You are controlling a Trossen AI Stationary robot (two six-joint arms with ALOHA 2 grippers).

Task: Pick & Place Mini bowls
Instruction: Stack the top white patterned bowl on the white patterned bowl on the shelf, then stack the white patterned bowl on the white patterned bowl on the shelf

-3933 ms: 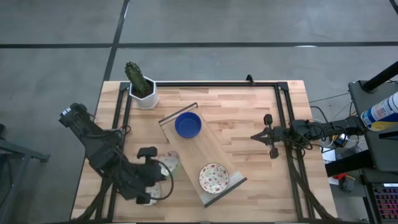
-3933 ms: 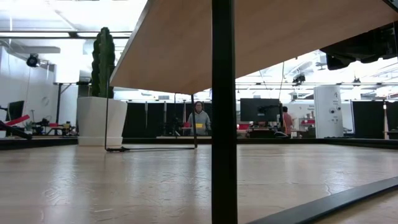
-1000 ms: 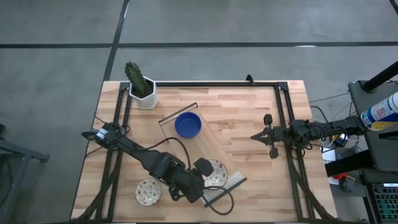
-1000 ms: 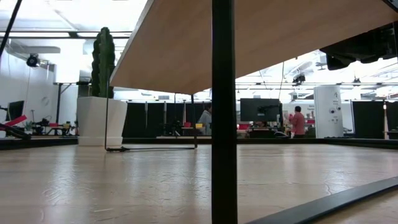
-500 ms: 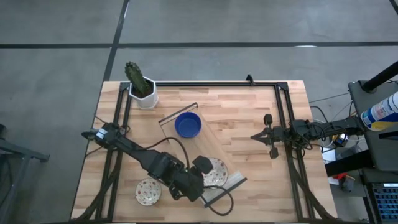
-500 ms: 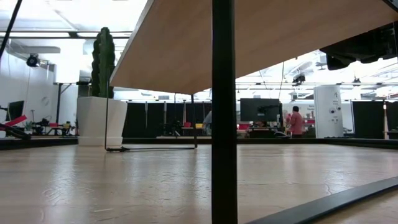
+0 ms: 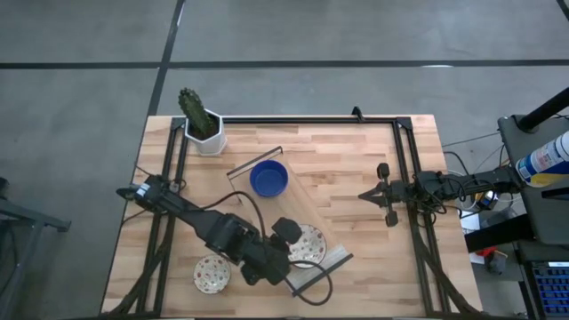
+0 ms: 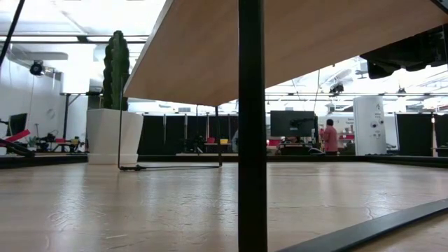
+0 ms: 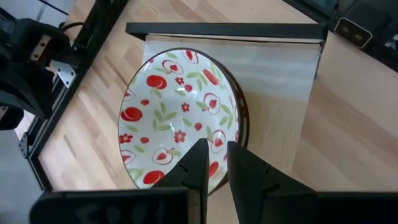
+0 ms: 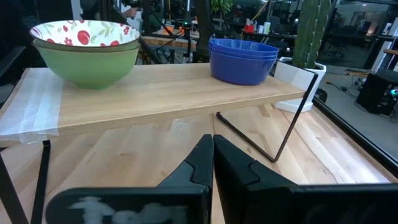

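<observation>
A cream floral mini bowl [image 7: 311, 249] [image 9: 180, 118] sits nested in another, green outside [image 10: 84, 53], at the near end of a raised wooden shelf [image 7: 293, 209]. Stacked blue mini bowls [image 7: 268, 179] [image 10: 242, 59] stand at the shelf's far end. One more floral bowl [image 7: 212, 274] rests on the table near the near edge. My left gripper [image 7: 293, 240] [image 9: 217, 146] is over the stacked floral bowl's rim, its fingers a narrow gap apart. My right gripper [image 7: 363, 194] [image 10: 212, 140] waits shut at the table's right side, pointing at the shelf. My left gripper comes at the top floral bowl from above, slanting down, with both fingertips [image 9: 200, 152] over the bowl's inside near its rim [image 9: 186, 183]. Whether they touch the bowl I cannot tell. The bowl sits level in the bowl beneath it.
A white hexagonal pot with a cactus [image 7: 204, 133] [image 8: 112, 133] stands at the far left corner. A black frame [image 7: 404, 178] runs around the table. The shelf stands on thin black wire legs [image 10: 292, 121]. Bare wood lies between the shelf and my right gripper. A person walks in the room behind.
My left gripper has moved over to the stacked floral bowl, while the bowl stays on the shelf. A person in the background has walked to the right.
</observation>
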